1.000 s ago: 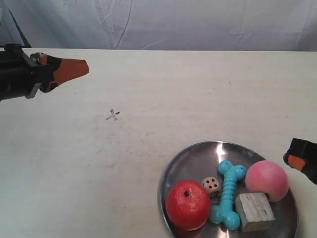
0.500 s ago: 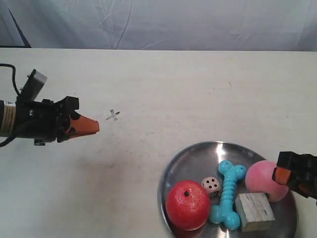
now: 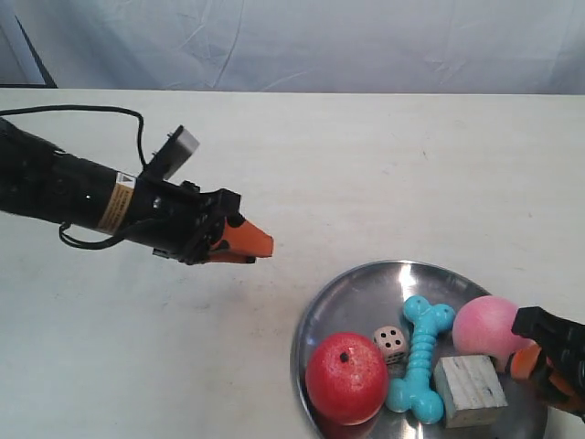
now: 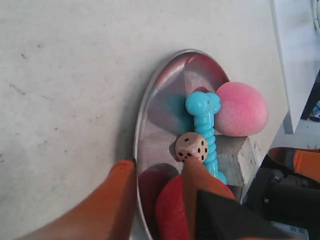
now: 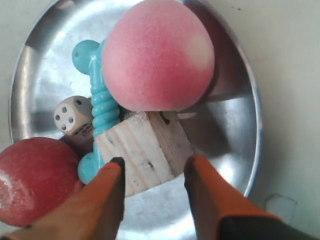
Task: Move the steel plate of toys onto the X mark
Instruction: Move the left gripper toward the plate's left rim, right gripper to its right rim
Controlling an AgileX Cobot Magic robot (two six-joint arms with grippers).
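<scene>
The steel plate (image 3: 352, 297) sits at the front right and holds a red apple (image 3: 345, 377), a die (image 3: 390, 342), a turquoise bone (image 3: 420, 357), a pink peach (image 3: 489, 329) and a wooden cube (image 3: 469, 389). My left gripper (image 3: 249, 243) hovers open to the left of the plate. In the left wrist view its fingers (image 4: 117, 195) frame the plate rim (image 4: 141, 125) and the apple (image 4: 170, 210). My right gripper (image 5: 154, 167) is open, low over the plate's right side beside the cube (image 5: 140, 145) and the peach (image 5: 157, 55). The left arm hides the X mark.
A cream tabletop (image 3: 384, 165) stretches behind the plate to a pale cloth backdrop (image 3: 302, 41). The left arm's black body and cable (image 3: 73, 197) cross the table's left side. The table's side edge (image 4: 277, 55) shows in the left wrist view.
The left arm swung from the far left toward the plate and now covers the X mark. The right gripper slid in over the plate's right rim, below the peach.
</scene>
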